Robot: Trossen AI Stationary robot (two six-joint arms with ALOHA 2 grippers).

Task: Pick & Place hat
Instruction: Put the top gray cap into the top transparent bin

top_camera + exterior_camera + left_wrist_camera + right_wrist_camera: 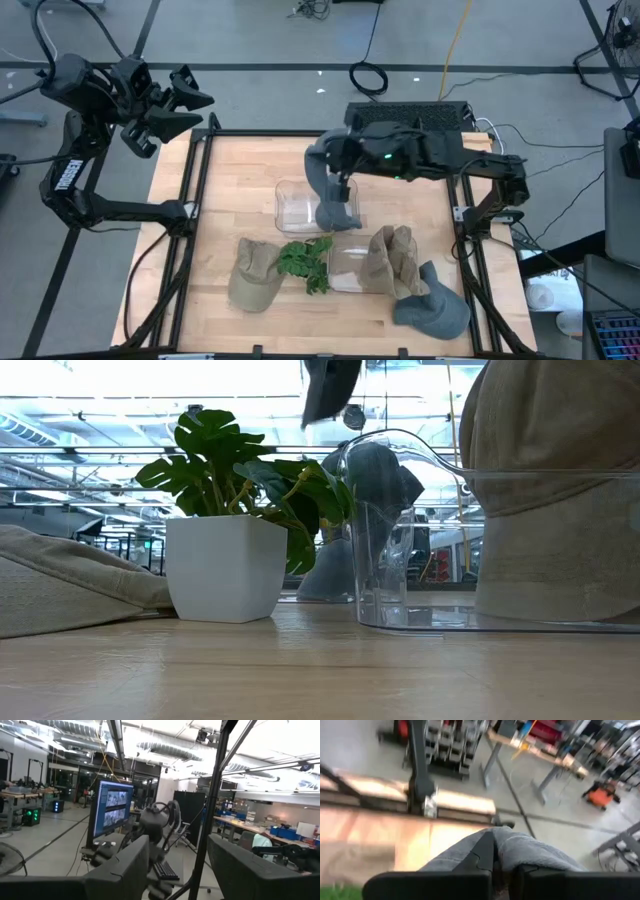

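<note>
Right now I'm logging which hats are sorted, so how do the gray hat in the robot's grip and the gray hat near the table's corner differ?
The held gray hat hangs in the air from the right tool, above the clear bin with another gray hat in it; the corner gray hat lies on the table. The held one droops lengthwise; the corner one lies spread out. Both are gray and outside any bin.

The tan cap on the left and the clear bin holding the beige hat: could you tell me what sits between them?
A potted plant stands between the tan cap and the clear bin, seen in the high view.
</note>
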